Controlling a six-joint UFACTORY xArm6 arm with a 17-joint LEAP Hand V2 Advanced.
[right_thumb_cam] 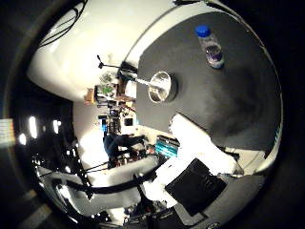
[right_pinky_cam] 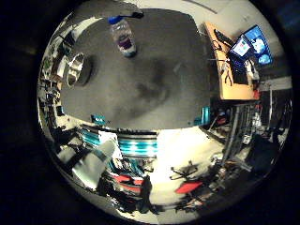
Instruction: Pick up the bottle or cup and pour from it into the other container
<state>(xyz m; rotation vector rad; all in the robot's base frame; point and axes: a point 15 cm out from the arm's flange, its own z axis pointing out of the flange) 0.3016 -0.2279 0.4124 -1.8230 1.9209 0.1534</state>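
Note:
A clear plastic bottle (right_pinky_cam: 124, 36) with a blue cap stands upright on the dark grey table (right_pinky_cam: 159, 80), near its far edge. A shiny metal cup (right_pinky_cam: 75, 67) stands on the same table, away from the bottle and near a side edge. The right thumb side palm view also shows the bottle (right_thumb_cam: 213, 48) and the cup (right_thumb_cam: 160, 86), both small and far from the palm. My hand (right_thumb_cam: 200, 162) shows there as white and black parts with a finger reaching out straight. It is high above the table, away from both things.
The table has teal corner pieces (right_pinky_cam: 141, 142) at its near edge. An orange desk (right_pinky_cam: 234, 70) with monitors stands beside it. Chairs with red seats (right_pinky_cam: 187, 187) and clutter lie on the floor past the near edge.

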